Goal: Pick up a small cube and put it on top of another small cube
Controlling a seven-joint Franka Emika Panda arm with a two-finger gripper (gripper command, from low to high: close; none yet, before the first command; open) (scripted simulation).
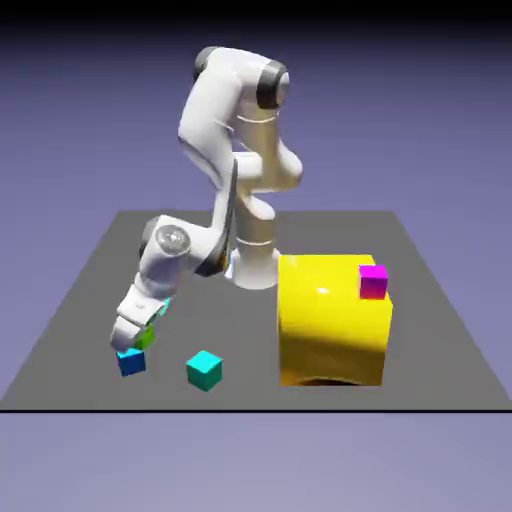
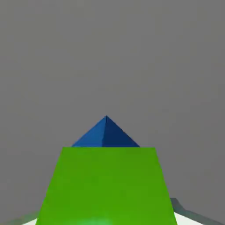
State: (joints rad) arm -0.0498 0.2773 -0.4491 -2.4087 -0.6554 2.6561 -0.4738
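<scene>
Claw (image 2: 107, 218): clamped on the lime cube (image 2: 107, 186), one finger at each side of it along the bottom edge of the hand view. Lime cube fills the lower middle of that frame, its near face broad and flat green, with a pale sheen at the bottom edge. In the exterior view the same cube shows at lower left, partly hidden by the robot's white hand.

Blue cube (image 1: 131, 362): just below the lime cube in the exterior view, on the counter (image 1: 235, 325); in the hand view one corner and two dark blue sides project above the lime cube's upper edge. Contact between the two: cannot be told.

Outward: teal cube (image 1: 204, 370) at the lower middle, apart from the blue one. Large yellow block (image 1: 330, 325) at lower right, its upper surface rounded; magenta cube (image 1: 373, 282) at its upper right corner. White arm (image 1: 210, 125) bends from upper middle down toward lower left; its base (image 1: 255, 270) stands near the centre of the frame
</scene>
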